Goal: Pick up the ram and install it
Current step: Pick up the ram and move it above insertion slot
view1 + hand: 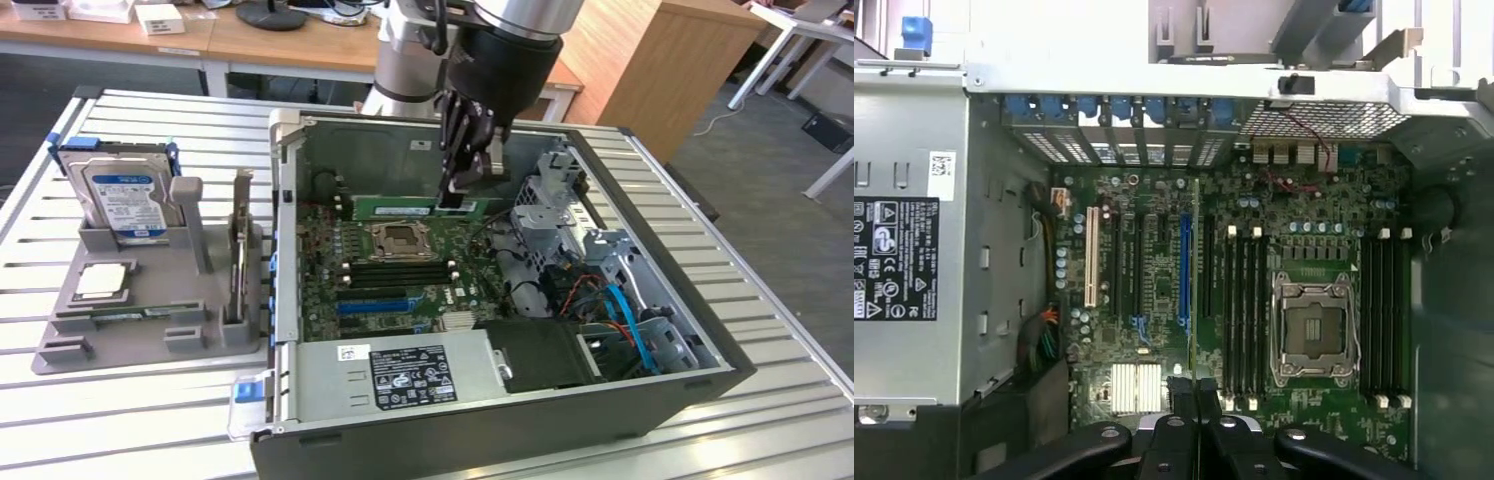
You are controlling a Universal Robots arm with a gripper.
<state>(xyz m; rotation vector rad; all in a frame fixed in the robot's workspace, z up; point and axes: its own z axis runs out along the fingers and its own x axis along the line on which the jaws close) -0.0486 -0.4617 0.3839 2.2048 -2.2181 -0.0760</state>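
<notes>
open computer case (441, 445) beside grey tray (134, 348) holding hard drive (127, 195)

ram (394, 208) in tool (458, 203) over motherboard (324, 288) inside case (534, 435); hard drive (127, 195) at exterior view's left

Arm (514, 40) vertical, claw (459, 203) pointing straight down, pinched closed

Your arm (400, 60), at the frame's upper centre, is silver-grey; its wrist (505, 62) and slim-fingered gripper (458, 200) are black.
</notes>
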